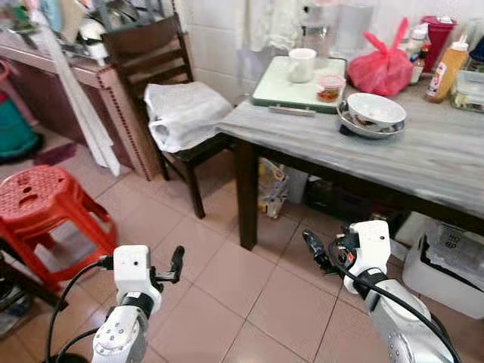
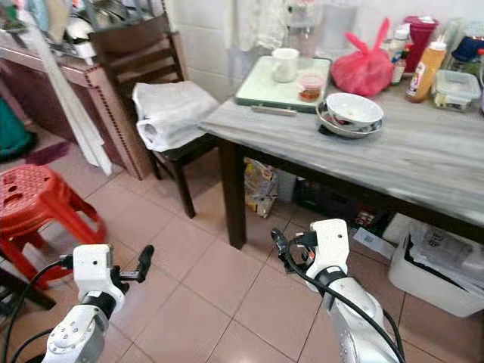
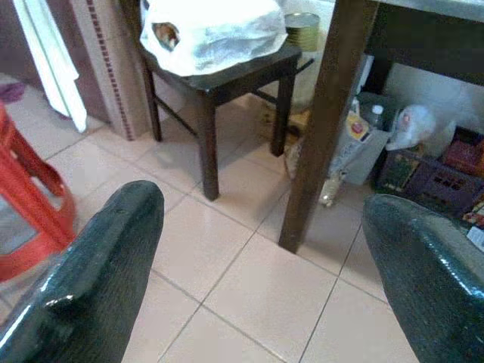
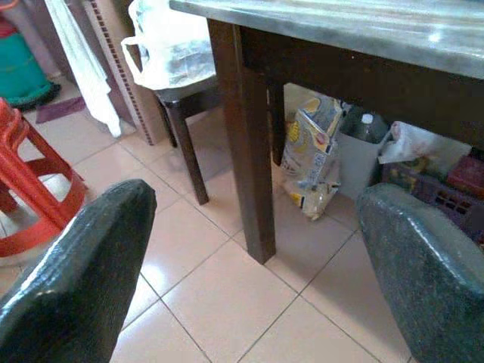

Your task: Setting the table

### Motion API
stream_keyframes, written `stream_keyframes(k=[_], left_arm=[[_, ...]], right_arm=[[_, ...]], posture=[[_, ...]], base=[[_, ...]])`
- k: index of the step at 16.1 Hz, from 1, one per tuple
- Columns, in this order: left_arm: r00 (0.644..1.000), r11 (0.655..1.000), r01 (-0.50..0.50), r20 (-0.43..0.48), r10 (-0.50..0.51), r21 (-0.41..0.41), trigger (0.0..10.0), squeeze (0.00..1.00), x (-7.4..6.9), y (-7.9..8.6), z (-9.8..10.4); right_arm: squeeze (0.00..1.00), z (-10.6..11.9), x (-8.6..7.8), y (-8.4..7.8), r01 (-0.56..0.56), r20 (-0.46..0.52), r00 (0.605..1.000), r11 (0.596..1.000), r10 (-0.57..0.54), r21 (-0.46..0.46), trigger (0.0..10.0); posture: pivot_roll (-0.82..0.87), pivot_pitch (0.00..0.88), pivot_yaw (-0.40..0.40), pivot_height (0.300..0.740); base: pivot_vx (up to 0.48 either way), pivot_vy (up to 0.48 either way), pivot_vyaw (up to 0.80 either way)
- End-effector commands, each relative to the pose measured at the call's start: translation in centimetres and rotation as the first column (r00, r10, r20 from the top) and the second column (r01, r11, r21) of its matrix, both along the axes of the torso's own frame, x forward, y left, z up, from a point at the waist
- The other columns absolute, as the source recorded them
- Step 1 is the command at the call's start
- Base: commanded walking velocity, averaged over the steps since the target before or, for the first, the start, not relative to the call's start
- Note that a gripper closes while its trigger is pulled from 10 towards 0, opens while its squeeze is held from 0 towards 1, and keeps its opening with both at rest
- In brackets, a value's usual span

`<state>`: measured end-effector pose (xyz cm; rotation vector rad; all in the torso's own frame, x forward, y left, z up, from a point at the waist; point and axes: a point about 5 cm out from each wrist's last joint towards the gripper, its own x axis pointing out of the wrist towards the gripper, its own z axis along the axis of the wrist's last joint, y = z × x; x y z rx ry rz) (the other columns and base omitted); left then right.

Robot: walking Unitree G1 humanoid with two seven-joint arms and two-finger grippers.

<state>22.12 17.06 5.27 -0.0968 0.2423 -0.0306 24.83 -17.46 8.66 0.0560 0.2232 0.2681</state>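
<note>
Left eye view: both arms low before the table [image 1: 423, 162], fingers [image 3: 91, 287] spread

You have a grey wood-grain table [image 1: 423, 155] on dark legs, up ahead of and about level with both sets of jaws. On it sit stacked bowls [image 1: 373, 114], a pale green tray [image 1: 276, 92] carrying a white mug [image 1: 301, 65] and a small cup [image 1: 330, 88], a red plastic bag [image 1: 384, 68], and a yellow squeeze bottle [image 1: 445, 70].
</note>
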Motion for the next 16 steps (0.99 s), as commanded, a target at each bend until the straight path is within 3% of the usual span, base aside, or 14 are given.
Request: stream_keyframes(k=[1, 6, 16], left_arm=[[1.000, 1.000, 0.001, -0.013, -0.001, 0.007, 10.0, 0.00, 0.05, 0.09, -0.11], [1.000, 1.000, -0.016, -0.021, 0.016, 0.022, 10.0, 0.00, 0.34, 0.21, -0.06], [0.999, 0.999, -0.028, -0.046, 0.030, 0.038, 10.0, 0.00, 0.40, 0.41, -0.21]], right_arm=[[0.00, 0.25, 0.03, -0.04, 0.011, 0.001, 1.000, 1.000, -0.011, 0.005, 10.0], [0.00, 0.15, 0.07, -0.05, 0.017, -0.004, 1.000, 1.000, -0.017, 0.008, 10.0], [0.00, 0.10, 0.01, -0.03, 0.011, -0.009, 1.000, 1.000, -0.010, 0.004, 10.0]], posture=[[-0.10, 0.056, 0.056, 0.740], [-0.10, 0.054, 0.061, 0.740], [-0.10, 0.053, 0.056, 0.740]], base=[[0.000, 0.000, 0.00], [0.000, 0.000, -0.67], [0.000, 0.000, 0.00]])
